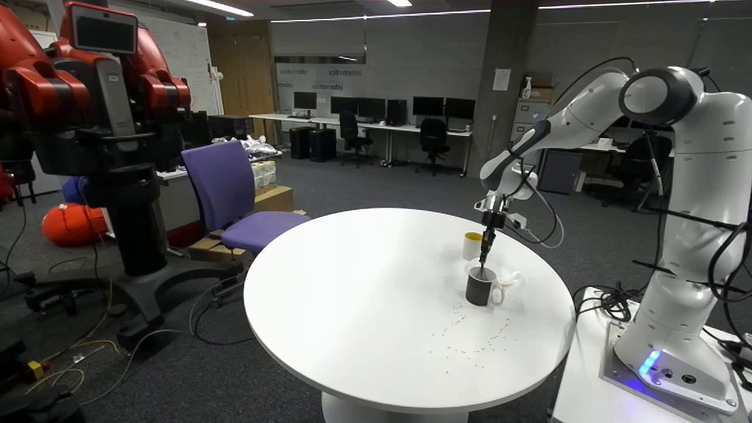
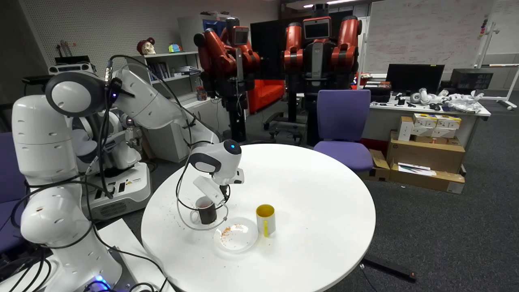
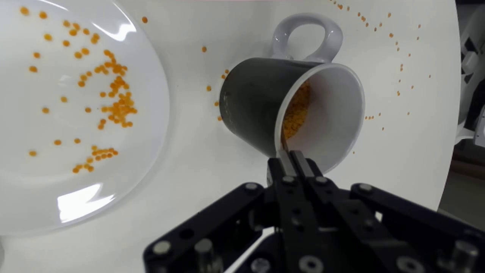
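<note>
Orange grains (image 3: 297,112) lie at the bottom of the dark mug (image 3: 257,102), which stands upright on the tabletop (image 1: 352,294). The upright stance presumably serves two functions: it retains the grains and leaves the mouth accessible from above.

The tool (image 3: 291,153) points down at this mouth, its fingers pressed together. A thin brown strip (image 3: 283,141) shows just past the fingertips, along the inner wall of the dark mug. It may be part of a utensil; whether the fingers pinch it cannot be told. Contact between the fingers and the rim likewise cannot be confirmed. In the wrist view, the mug handle (image 3: 308,19) projects on the side away from the tool — an orientation that likely leaves the fingers room.

Just beside the dark mug rests a pale plate (image 3: 159,94). It carries loose pellets (image 3: 120,108), gathered mainly toward the side facing the dark mug; its raised border probably limits rolling. In an exterior view, a yellow-lined mug (image 2: 266,219) stands upright beside the plate, which therefore sits between the two mugs. Stray bits (image 3: 391,35) are scattered around the dark mug — with no visible wall to confine them.
</note>
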### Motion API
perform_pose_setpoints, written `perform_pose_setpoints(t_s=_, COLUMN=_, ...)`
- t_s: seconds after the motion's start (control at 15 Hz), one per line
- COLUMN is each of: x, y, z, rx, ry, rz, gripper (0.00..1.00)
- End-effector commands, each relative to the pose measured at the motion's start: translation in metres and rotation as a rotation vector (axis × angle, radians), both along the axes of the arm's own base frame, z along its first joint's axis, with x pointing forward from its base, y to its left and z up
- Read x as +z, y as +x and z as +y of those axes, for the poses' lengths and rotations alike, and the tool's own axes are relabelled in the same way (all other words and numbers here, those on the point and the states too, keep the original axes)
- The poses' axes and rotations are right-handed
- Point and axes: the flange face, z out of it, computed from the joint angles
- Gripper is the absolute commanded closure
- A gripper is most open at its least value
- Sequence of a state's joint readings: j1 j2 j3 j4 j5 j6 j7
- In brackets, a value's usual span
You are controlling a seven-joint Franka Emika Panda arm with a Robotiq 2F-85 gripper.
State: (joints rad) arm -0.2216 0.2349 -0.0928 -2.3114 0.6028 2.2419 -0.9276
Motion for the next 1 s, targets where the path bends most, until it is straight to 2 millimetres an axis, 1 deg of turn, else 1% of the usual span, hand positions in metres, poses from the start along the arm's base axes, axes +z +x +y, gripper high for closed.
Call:
perform_pose_setpoints(t_s=0.0, x=0.012, y=0.006, z=0.004, rx=0.005, ry=-0.020, rz=-0.016, gripper=0.99)
perform_pose_setpoints(t_s=0.33, x=0.035, y=0.013, z=0.020, rx=0.068, ry=-0.054, rz=-0.046, gripper=0.99)
perform_pose_setpoints(t_s=0.67, x=0.055, y=0.017, z=0.049, rx=0.174, ry=-0.139, rz=-0.031, gripper=0.99)
perform_pose_setpoints(t_s=0.93, x=0.068, y=0.015, z=0.075, rx=0.236, ry=-0.265, rz=-0.008, gripper=0.99)
